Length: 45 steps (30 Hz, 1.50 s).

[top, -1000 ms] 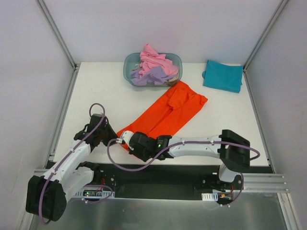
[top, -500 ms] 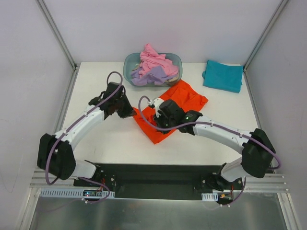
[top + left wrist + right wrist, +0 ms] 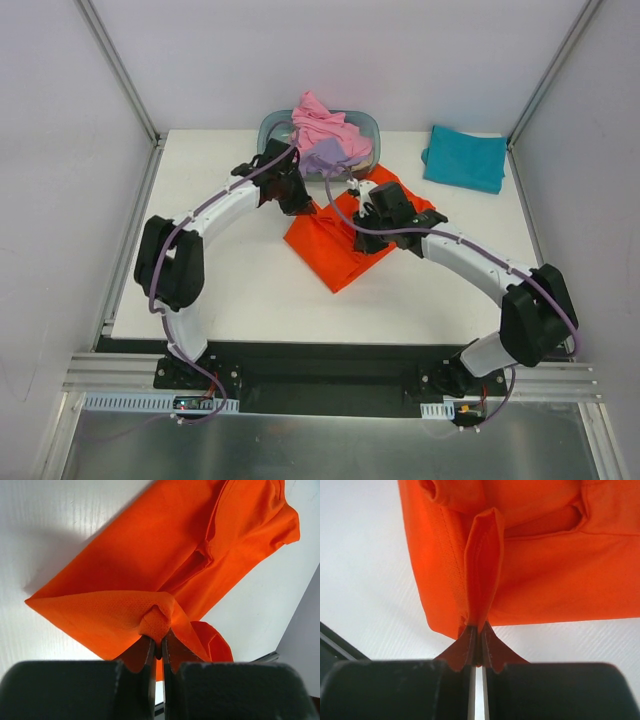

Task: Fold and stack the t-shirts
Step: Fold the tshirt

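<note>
The bright orange t-shirt (image 3: 340,240) lies folded over itself on the white table, near the middle and toward the back. My left gripper (image 3: 300,200) is shut on a bunched edge of the orange t-shirt (image 3: 120,570) at its back left. My right gripper (image 3: 368,200) is shut on a pinched fold of the orange t-shirt (image 3: 560,580) beside it. The teal t-shirt (image 3: 463,158) lies folded at the back right. The pink t-shirt (image 3: 322,122) and the lavender t-shirt (image 3: 325,155) are heaped in the tub.
The translucent blue-grey oval tub (image 3: 268,130) stands at the back centre, just behind both grippers. Metal frame posts rise at the table's back corners. The black base rail runs along the near edge.
Both grippers have carried the near end of the orange t-shirt from the table's front toward the back, folding it over itself. Both arms now stretch toward the tub.
</note>
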Each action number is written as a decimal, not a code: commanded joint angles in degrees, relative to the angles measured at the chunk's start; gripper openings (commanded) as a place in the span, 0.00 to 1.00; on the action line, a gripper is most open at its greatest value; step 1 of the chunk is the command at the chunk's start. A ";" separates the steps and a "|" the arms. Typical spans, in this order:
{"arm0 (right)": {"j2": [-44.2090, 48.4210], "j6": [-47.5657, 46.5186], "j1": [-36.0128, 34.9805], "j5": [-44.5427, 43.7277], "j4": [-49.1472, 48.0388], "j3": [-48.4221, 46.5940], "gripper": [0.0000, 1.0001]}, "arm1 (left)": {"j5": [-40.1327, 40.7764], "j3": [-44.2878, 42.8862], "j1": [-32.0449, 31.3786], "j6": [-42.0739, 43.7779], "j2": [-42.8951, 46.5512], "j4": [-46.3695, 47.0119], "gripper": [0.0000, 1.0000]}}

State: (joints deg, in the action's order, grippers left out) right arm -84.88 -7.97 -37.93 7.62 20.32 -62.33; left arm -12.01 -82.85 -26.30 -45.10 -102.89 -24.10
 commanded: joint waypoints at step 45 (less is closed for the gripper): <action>-15.83 5.07 7.44 11.29 -0.98 -10.00 1.00 | 4.36 17.79 3.44 0.46 16.31 0.54 0.99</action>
State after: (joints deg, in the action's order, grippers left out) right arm -96.12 -3.99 -30.41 19.03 20.97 -68.82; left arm -8.62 -70.89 -26.81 -42.04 -90.13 -23.20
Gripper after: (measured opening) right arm 0.993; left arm 0.992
